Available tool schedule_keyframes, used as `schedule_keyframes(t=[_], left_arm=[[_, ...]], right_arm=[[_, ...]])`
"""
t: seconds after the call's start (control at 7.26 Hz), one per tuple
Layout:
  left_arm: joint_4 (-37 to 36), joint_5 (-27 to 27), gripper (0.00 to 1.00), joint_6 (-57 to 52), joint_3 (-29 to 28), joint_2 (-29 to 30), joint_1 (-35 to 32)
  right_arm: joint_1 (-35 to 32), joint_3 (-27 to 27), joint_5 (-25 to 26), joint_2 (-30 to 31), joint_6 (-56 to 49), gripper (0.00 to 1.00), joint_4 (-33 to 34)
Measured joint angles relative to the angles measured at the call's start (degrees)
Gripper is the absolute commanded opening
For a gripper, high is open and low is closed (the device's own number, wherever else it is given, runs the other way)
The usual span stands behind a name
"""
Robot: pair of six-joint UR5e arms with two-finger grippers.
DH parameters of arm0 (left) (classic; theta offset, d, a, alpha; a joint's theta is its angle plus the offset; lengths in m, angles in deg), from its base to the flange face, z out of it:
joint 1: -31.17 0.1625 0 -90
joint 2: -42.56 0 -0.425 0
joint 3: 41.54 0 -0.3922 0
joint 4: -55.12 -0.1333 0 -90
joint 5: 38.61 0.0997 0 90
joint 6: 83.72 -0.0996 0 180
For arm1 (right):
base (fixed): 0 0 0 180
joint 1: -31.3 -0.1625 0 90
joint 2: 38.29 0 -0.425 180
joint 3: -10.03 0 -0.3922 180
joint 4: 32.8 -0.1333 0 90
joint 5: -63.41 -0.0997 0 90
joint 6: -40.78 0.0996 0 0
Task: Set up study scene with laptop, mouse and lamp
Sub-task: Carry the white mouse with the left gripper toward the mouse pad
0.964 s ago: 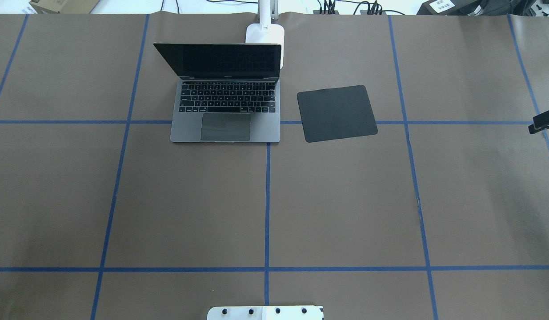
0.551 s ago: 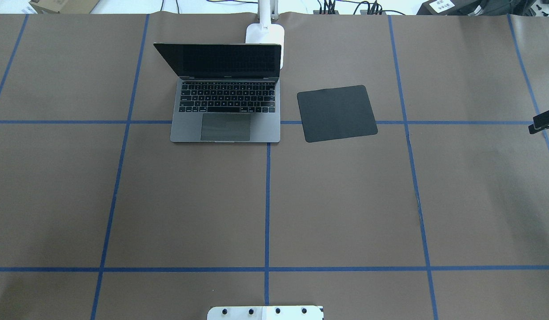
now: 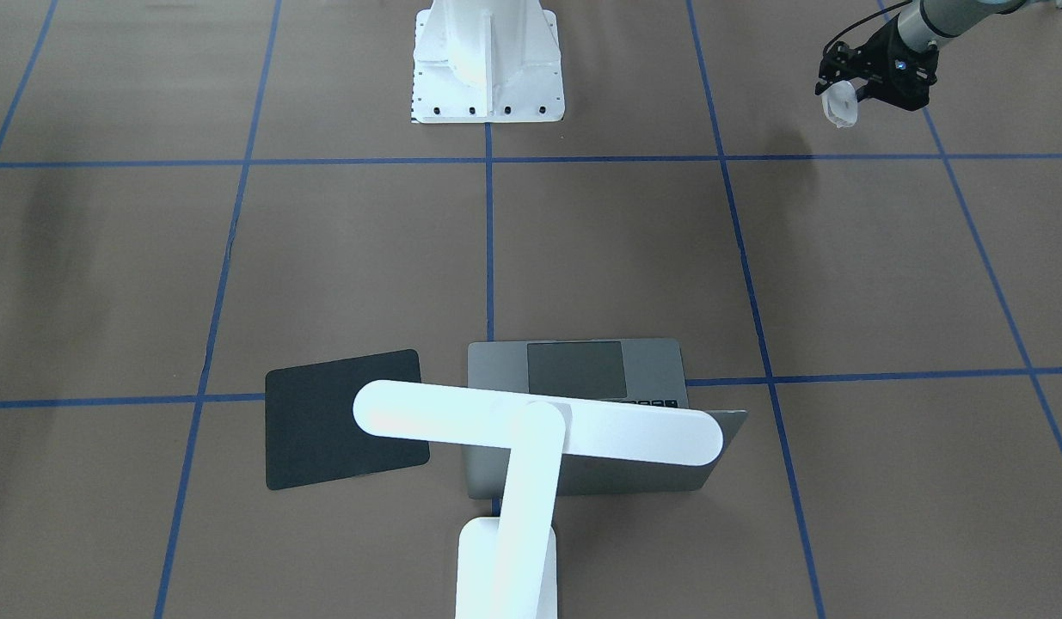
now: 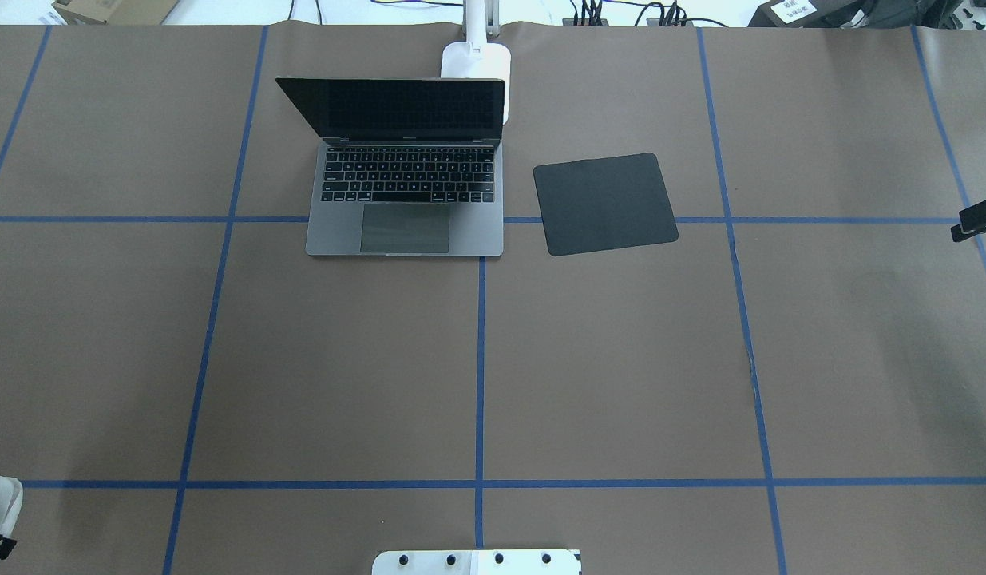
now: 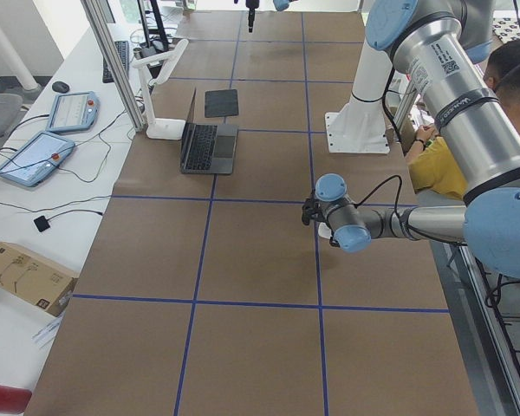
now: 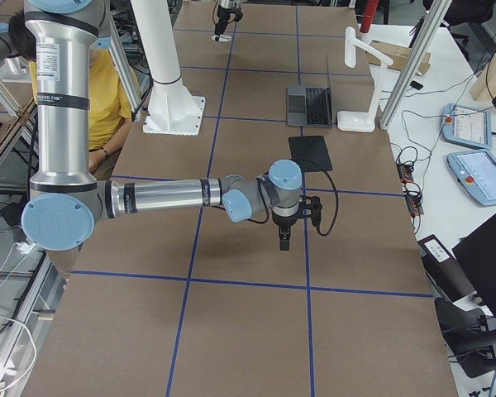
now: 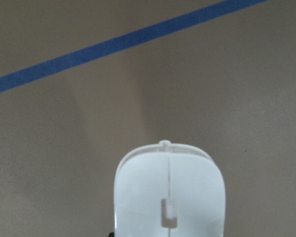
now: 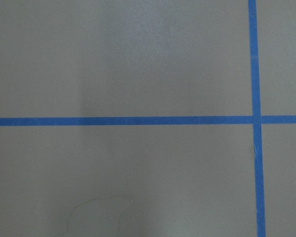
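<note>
Mouse [image 3: 841, 109] is up off the table [image 4: 620, 359], pinched in the left gripper [image 3: 844, 89], fingers closed on its sides. The left wrist view has the mouse [image 7: 169, 192] hanging over bare brown paper, one blue tape line [image 7: 123, 47] beyond it. It sits at the robot's near-left corner, well apart from everything else.

Change: a second ago the overhead view had nothing in its bottom-left corner. Now the mouse [image 4: 3, 497] and a bit of gripper poke in at that edge. So the left arm is bringing the mouse into the work area. I'd say the carry has started and placement is not yet done.

Laptop [image 4: 405, 231] is open on the far side, screen up, unmoved. Lamp [image 3: 531, 430] stands behind it with the bar head over the lid, also unmoved. Mat [image 4: 604, 204] lies just beside the laptop on the robot's right, bare and slightly skewed. It is probably the mouse's target.

Right gripper [image 4: 976, 217] hangs at the right edge, well apart from the mat, and has slipped a touch further out of frame. I see nothing in it and can't tell how far open it is.

What's left looks like a long diagonal haul for the left arm. It needs to stay clear of the laptop screen and lamp head.
</note>
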Motion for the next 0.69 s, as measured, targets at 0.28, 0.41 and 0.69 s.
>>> schedule_keyframes(t=[0.28, 0.41, 0.69], left_arm=[[-10.4, -0.1, 0.00, -0.1, 1.8, 8.0, -2.7], [-16.0, -0.1, 0.00, -0.1, 2.1, 13.1, -4.0], [-27.7, -0.1, 0.00, -0.2, 2.2, 23.9, -6.1]], right_arm=[[0.0, -0.4, 0.0, 0.3, 0.1, 1.00, -0.1], [0.0, -0.5, 0.0, 0.3, 0.1, 1.00, -0.1], [0.0, -0.5, 0.0, 0.3, 0.1, 1.00, -0.2]])
